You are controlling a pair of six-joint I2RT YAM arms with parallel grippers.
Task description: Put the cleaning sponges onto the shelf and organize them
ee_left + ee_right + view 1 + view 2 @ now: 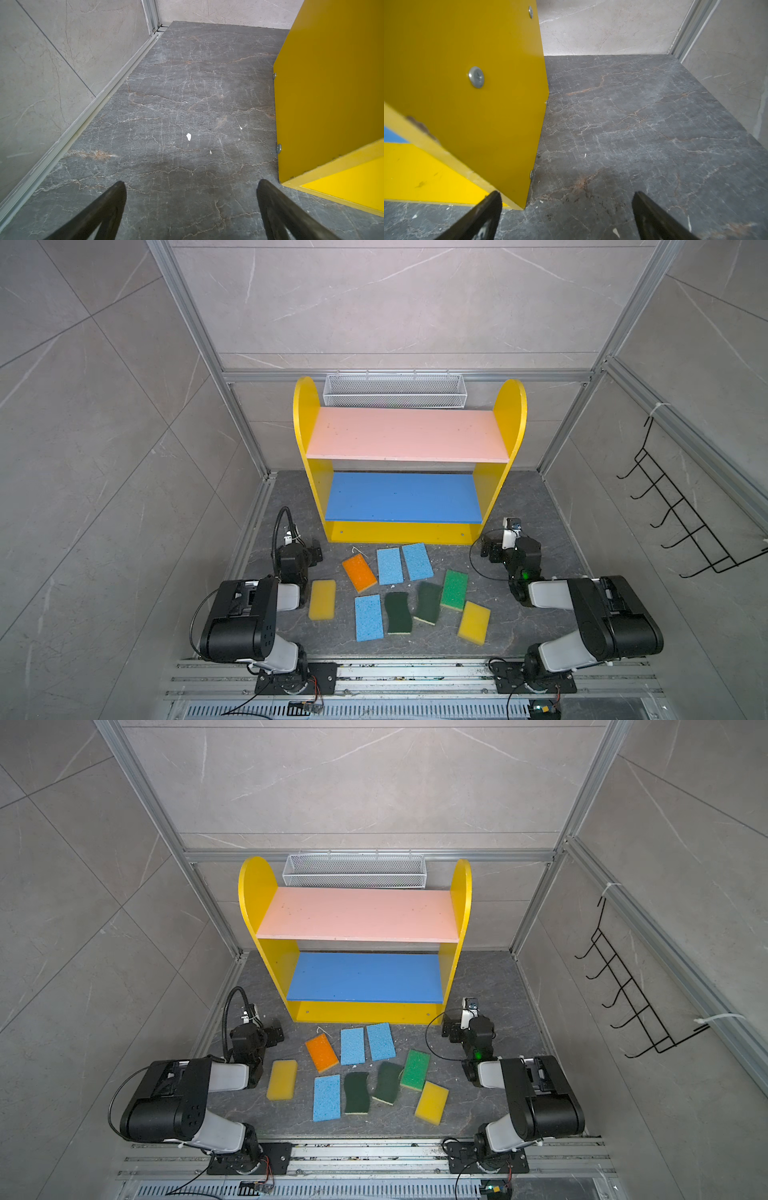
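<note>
Several cleaning sponges lie flat on the dark floor in front of the shelf point(305, 414): an orange-topped one point(359, 572), three light-blue ones point(390, 565) point(417, 561) point(368, 617), two dark-green scourers point(398, 612) point(429, 602), a bright-green one point(454, 590) and two yellow blocks point(322, 599) point(473, 622). The shelf's pink board point(407, 435) and blue board point(403, 497) are bare. My left gripper point(191, 185) is open over bare floor beside the shelf's left panel point(328, 93). My right gripper point(566, 195) is open by the right panel point(456, 62). Neither touches a sponge.
A white wire mesh basket point(395, 390) hangs on the back wall behind the shelf. A black wire hook rack point(681, 510) hangs on the right wall. Aluminium frame posts and grey walls close in the floor; the arm bases sit on a rail point(415, 676) at the front.
</note>
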